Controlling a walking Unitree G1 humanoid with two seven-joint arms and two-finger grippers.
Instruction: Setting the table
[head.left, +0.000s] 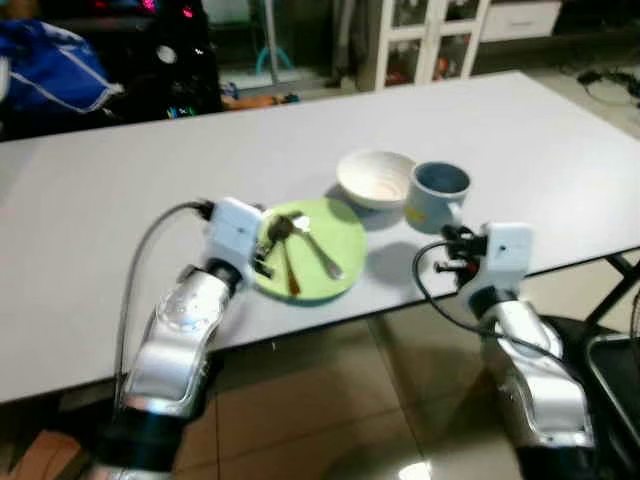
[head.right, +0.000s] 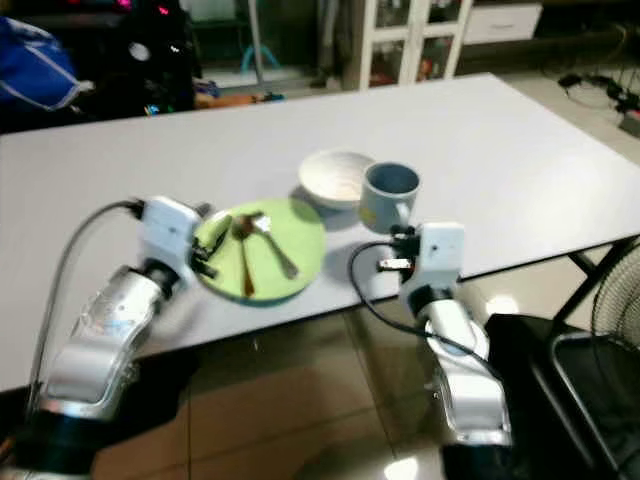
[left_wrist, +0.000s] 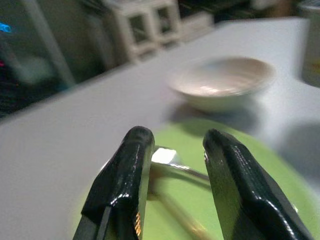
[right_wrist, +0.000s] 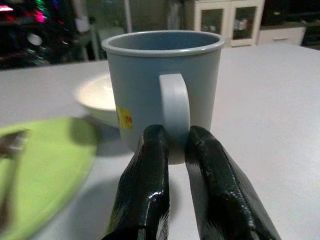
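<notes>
A green plate (head.left: 345, 232) lies near the table's front edge with a silver fork (head.left: 322, 252) and a darker spoon (head.left: 288, 262) on it. Just behind it stand a white bowl (head.left: 375, 178) and a pale blue mug (head.left: 435, 195). My left gripper (head.left: 262, 252) is open at the plate's left rim; in the left wrist view its fingertips (left_wrist: 135, 150) straddle the fork's end. My right gripper (head.left: 452, 240) reaches the mug from the front. In the right wrist view it (right_wrist: 174, 137) is shut on the mug's handle (right_wrist: 174, 107).
The white table (head.left: 150, 200) stretches far back and to both sides, its front edge right below my arms. A blue bag (head.left: 50, 65) and a white cabinet (head.left: 430, 35) stand beyond it. A dark frame and fan (head.right: 612, 300) stand on the floor at the right.
</notes>
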